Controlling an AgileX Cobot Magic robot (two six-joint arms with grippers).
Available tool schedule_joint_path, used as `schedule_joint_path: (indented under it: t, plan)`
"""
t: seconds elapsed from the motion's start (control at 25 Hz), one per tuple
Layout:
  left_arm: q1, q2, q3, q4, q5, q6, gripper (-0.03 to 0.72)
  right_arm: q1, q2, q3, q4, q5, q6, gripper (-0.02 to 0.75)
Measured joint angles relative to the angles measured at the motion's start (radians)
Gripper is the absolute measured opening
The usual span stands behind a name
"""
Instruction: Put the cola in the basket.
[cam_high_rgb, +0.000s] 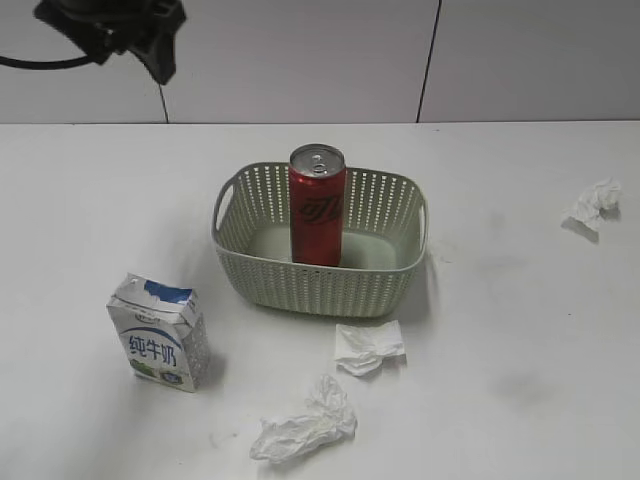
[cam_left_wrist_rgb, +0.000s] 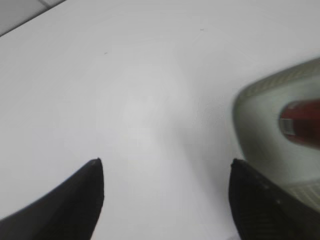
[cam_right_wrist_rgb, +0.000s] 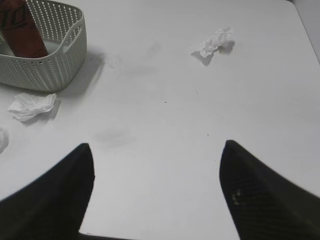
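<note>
You will find the cola standing upright inside the basket, while the left gripper and right gripper hang spread wide, holding nothing.

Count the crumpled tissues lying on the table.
3. One crumpled tissue lies just in front of the basket, another nearer the front edge, and a third far right. None appears hidden.
</note>
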Motion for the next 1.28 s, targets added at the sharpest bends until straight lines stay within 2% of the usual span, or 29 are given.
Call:
schedule_joint_path:
  t: [0.28, 0.44, 0.68, 0.88, 1.12, 1.28]
  plan:
    - [0.164, -0.057, 0.091, 0.002, 0.000, -0.016, 0.589, 0.000, 0.000, 0.000, 0.000, 0.000, 0.000, 0.589]
    - [0.228, -0.139, 0.239, -0.005, 0.000, -0.017, 0.589, 0.000, 0.000, 0.000, 0.000, 0.000, 0.000, 0.589]
    - [0.263, -0.335, 0.546, -0.015, 0.001, -0.017, 0.589, 0.000, 0.000, 0.000, 0.000, 0.000, 0.000, 0.589]
    - [0.290, -0.540, 0.805, -0.016, -0.074, -0.027, 0.589, 0.000, 0.000, 0.000, 0.000, 0.000, 0.001, 0.589]
    - [0.292, -0.796, 1.101, -0.016, -0.173, -0.052, 0.589, 0.000, 0.000, 0.000, 0.000, 0.000, 0.000, 0.589]
    - [0.292, -0.963, 1.250, -0.015, -0.229, -0.094, 0.589, 0.000, 0.000, 0.000, 0.000, 0.000, 0.001, 0.589]
